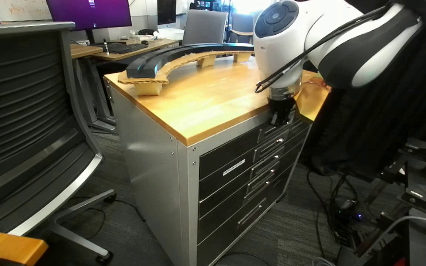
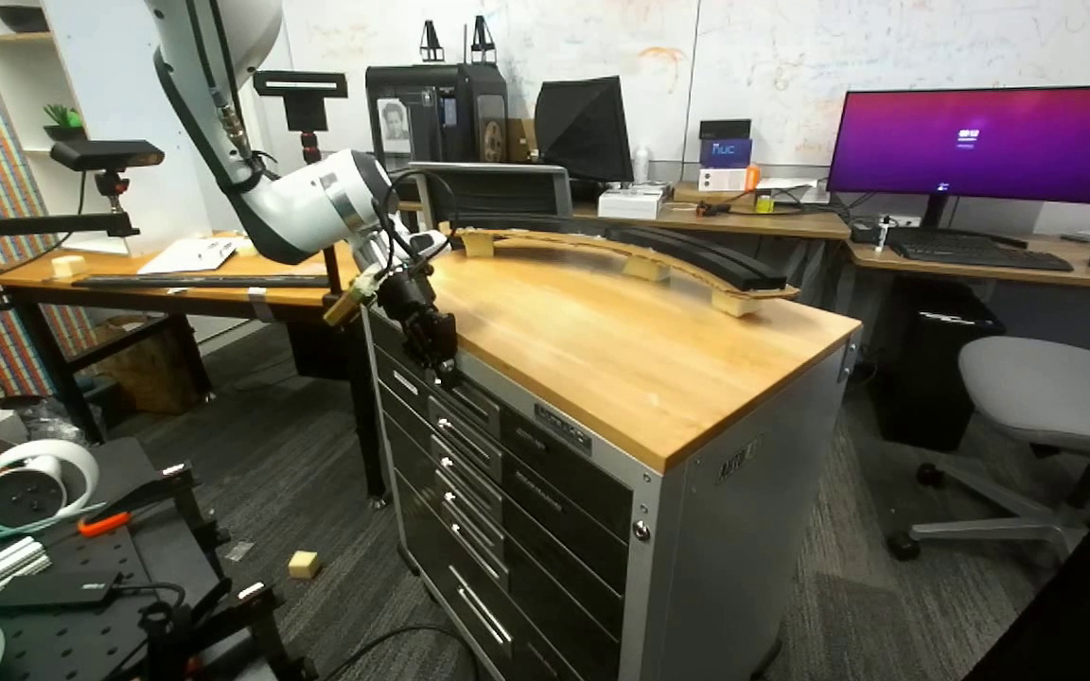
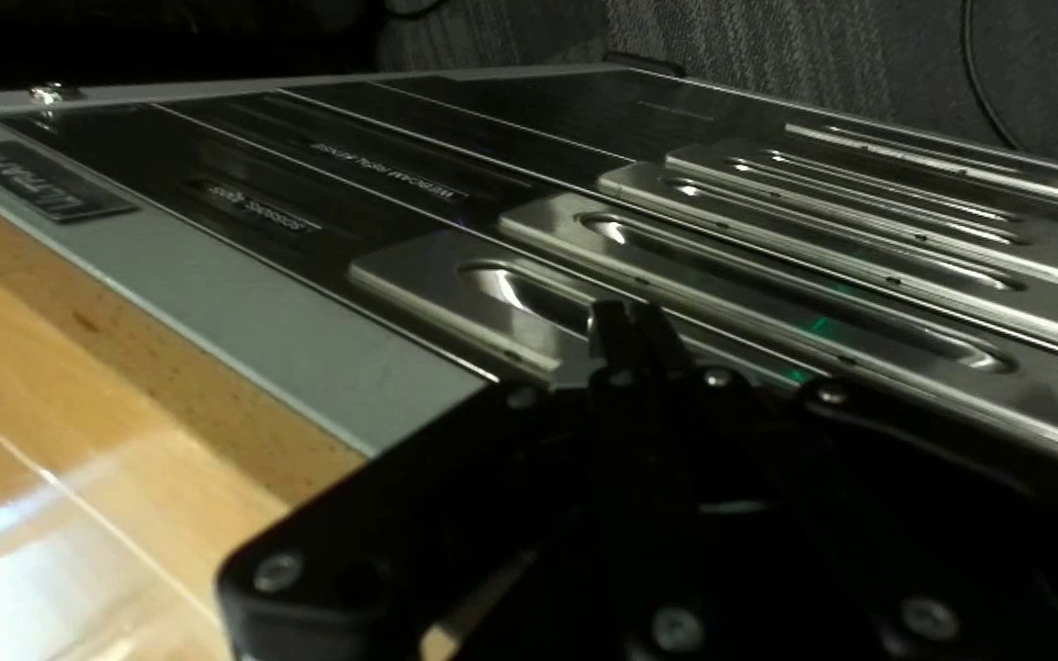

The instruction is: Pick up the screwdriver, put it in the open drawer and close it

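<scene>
One drawer (image 3: 217, 165) flush, no screwdriver in sight

Your gripper (image 3: 630, 317) hangs at the cabinet's (image 2: 729, 539) front, its two fingers (image 3: 612, 329) drawn together, with nothing visible between them. Right at the tips lies the handle strip (image 3: 428, 266) of that uppermost drawer; whether they touch it, you cannot tell. The drawer front stretches away to either side of the tool, looking level with the grey frame (image 3: 217, 286), and the lower drawers (image 2: 569, 530) beneath the gripper look closed as well. Behind the tool, the worktop (image 2: 602, 340) carries a curved black track (image 1: 165, 56) on cardboard (image 1: 179, 64) and pale blocks (image 1: 148, 89).

Going by this, you seem near the end. The closing looks done, and picking up and placing presumably are too, but the screwdriver shows in no view, and a closed drawer hides whatever it holds, so you cannot confirm that from here. If it is inside, all that is left for you is to back the gripper off the front.
</scene>
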`<action>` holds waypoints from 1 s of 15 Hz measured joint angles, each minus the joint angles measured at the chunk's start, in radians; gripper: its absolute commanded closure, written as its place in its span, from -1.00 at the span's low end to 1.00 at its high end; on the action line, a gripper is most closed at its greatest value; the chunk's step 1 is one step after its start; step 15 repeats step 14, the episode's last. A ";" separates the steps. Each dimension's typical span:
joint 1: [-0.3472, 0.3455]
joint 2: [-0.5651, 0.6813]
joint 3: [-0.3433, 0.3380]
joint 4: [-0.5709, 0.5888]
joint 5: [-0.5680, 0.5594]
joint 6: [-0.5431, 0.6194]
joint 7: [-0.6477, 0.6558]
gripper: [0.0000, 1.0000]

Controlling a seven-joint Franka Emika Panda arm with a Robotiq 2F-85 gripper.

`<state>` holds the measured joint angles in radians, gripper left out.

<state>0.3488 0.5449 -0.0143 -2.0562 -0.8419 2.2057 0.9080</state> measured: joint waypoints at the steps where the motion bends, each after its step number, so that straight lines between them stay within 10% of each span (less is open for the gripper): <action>1: 0.000 -0.001 0.003 -0.001 -0.003 -0.001 0.011 0.31; 10: -0.098 -0.305 0.111 -0.086 0.242 0.002 -0.248 -0.99; 15: -0.166 -0.476 0.195 -0.093 0.525 -0.023 -0.558 -1.00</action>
